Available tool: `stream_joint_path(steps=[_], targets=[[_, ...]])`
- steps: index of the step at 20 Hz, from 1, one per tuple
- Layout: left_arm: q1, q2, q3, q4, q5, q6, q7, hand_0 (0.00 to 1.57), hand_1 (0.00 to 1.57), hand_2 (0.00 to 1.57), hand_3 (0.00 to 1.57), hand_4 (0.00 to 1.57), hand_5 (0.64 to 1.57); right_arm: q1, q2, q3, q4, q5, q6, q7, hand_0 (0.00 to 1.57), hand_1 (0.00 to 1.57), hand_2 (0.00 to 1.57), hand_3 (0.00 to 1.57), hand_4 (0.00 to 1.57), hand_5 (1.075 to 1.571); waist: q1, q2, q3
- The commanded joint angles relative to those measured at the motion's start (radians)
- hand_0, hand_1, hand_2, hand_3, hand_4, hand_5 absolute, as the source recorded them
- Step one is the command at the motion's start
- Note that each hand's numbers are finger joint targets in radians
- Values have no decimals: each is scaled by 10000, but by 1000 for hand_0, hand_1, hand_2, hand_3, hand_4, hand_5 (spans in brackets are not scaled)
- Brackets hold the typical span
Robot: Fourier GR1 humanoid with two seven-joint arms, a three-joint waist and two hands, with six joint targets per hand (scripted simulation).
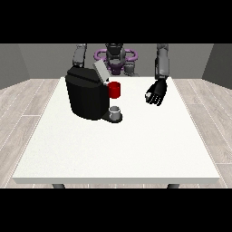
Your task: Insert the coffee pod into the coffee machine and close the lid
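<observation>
A robot hand (156, 94) at the view's right hovers over the worktop (136, 149), fingers loosely open and holding the small light-grey coffee pod. The coffee machine (86, 97) stands lid (100, 71) raised. A grey thing (116, 110) sits at its base; a careless reach could topple it.

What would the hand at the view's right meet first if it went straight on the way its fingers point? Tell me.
The hand at the view's right hangs with fingers pointing down, so it would probably meet the bare white table first; its height above the table is unclear.
</observation>
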Motion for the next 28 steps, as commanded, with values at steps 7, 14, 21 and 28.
stream_joint_path(steps=[7, 14, 21, 28], targets=[[-833, -326, 362, 569, -152, -585, -433, 1277, 1277, 1311, 1244, 496, 1571, 663, 121, 629, 715, 551, -1128, 16, 0, 0, 0, 0, 0, 1571, 214, -665, -23], [-1128, -1465, 477, -47, 390, -1726, 208, 1420, 1420, 1410, 1332, 518, 1571, 241, -232, -310, 1741, 515, -750, 7, 0, 0, 0, 0, 0, 1571, 631, -1413, -19], [-2405, -1010, 748, -498, 627, -3345, 432, 1424, 1424, 1404, 1341, 557, 1571, 360, -359, -326, 1981, 402, -405, -455, 0, 0, 0, 0, 0, 1571, 416, -1776, -18], [-2707, -1024, 1121, -711, 704, -3975, 787, 1331, 1331, 1351, 1323, 592, 1571, 408, -134, -167, 1584, 309, -313, -298, 0, 0, 0, 0, 0, 1571, 160, -1995, -22]])
